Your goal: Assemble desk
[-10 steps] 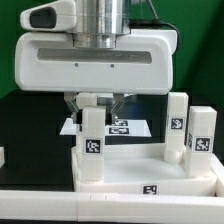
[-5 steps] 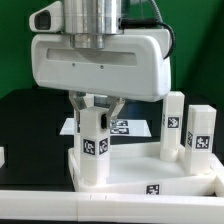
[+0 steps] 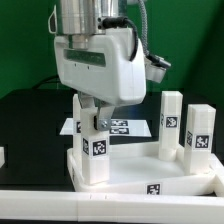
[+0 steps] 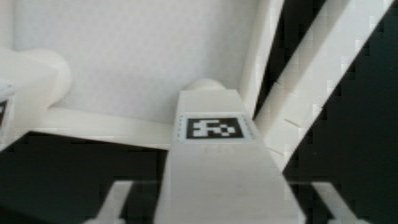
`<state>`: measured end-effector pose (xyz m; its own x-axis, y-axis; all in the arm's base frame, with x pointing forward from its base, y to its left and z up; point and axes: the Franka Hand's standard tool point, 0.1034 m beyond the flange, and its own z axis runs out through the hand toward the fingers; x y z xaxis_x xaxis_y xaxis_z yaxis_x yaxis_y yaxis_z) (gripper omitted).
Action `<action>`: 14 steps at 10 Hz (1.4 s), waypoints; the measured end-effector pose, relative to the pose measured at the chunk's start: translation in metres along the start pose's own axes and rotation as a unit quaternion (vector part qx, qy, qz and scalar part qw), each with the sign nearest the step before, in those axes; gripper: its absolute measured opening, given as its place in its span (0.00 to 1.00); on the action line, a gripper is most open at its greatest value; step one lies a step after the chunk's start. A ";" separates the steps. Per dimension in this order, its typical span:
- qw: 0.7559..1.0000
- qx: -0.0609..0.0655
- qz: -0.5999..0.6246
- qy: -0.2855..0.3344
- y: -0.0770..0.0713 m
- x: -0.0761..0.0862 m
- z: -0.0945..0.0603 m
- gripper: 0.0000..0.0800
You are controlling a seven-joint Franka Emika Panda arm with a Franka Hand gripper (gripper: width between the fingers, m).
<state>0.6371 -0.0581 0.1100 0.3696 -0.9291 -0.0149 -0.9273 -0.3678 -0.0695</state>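
The desk's white tray-like tabletop (image 3: 150,172) lies on the black table with its raised rim up. A white square leg (image 3: 92,145) with a black-and-white tag stands upright at the tabletop's corner on the exterior view's left. My gripper (image 3: 93,116) comes down from above and is shut on this leg's upper part. In the wrist view the tagged leg (image 4: 221,150) runs between my two fingers (image 4: 125,203), with my gripper (image 4: 222,207) around it and the tabletop (image 4: 125,45) behind. Two more legs (image 3: 172,124) (image 3: 200,136) stand upright at the exterior view's right.
The marker board (image 3: 128,127) lies flat on the table behind the tabletop. A long white bar (image 3: 60,205) runs across the front of the exterior view. A small white part (image 3: 2,155) shows at the exterior view's left edge.
My hand has turned about its vertical axis while staying on the leg, and the leg's tagged face has turned with it. The other legs and the tabletop have moved slightly.
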 end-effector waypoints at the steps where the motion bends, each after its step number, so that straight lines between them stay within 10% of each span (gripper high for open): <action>1: 1.000 0.000 0.012 0.000 0.000 0.000 0.000 0.36; 3: 1.000 0.000 0.017 0.000 0.000 0.000 0.000 0.36; 5: 1.000 0.000 -0.013 0.000 0.000 0.001 0.000 0.72; 7: 0.996 -0.004 -0.086 0.002 0.000 -0.002 0.000 0.79; 14: 0.904 -0.006 -0.428 0.001 0.000 -0.002 0.001 0.81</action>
<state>0.6365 -0.0564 0.1091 0.9516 -0.3045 0.0416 -0.3027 -0.9521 -0.0442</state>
